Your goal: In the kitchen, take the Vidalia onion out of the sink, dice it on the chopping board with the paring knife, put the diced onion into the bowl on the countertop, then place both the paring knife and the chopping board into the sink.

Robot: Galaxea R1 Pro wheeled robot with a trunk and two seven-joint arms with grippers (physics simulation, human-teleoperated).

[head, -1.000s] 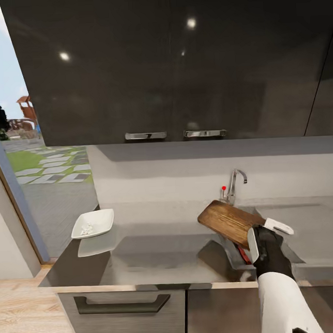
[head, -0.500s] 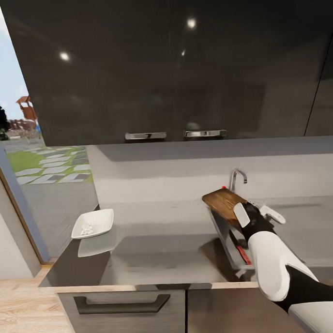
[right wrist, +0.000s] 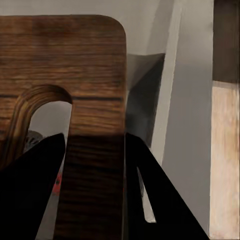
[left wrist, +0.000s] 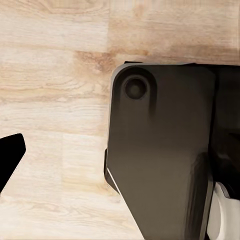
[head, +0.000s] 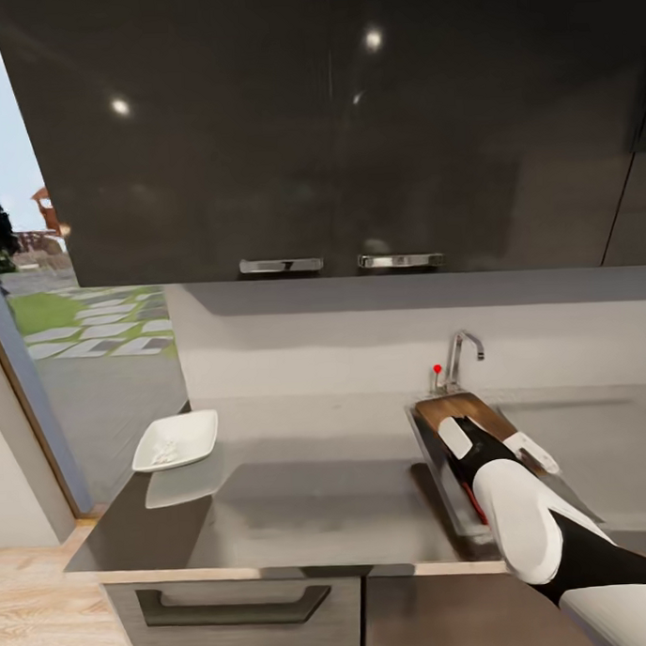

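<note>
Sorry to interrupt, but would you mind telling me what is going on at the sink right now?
The right gripper has its jaws shut on the chopping board beside the handle hole and holds it tilted over the sink. The paring knife already lies in the basin. The bowl with white diced pieces sits on the countertop.

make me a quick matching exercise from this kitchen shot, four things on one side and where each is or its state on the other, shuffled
Things:
1. chopping board
2. bowl
3. paring knife
4. right gripper

Places or states:
A. on the countertop, at its left end
B. lying down in the sink
C. shut on the board's handle end
D. held tilted over the sink

Pairs: 1-D, 2-A, 3-B, 4-C
</note>
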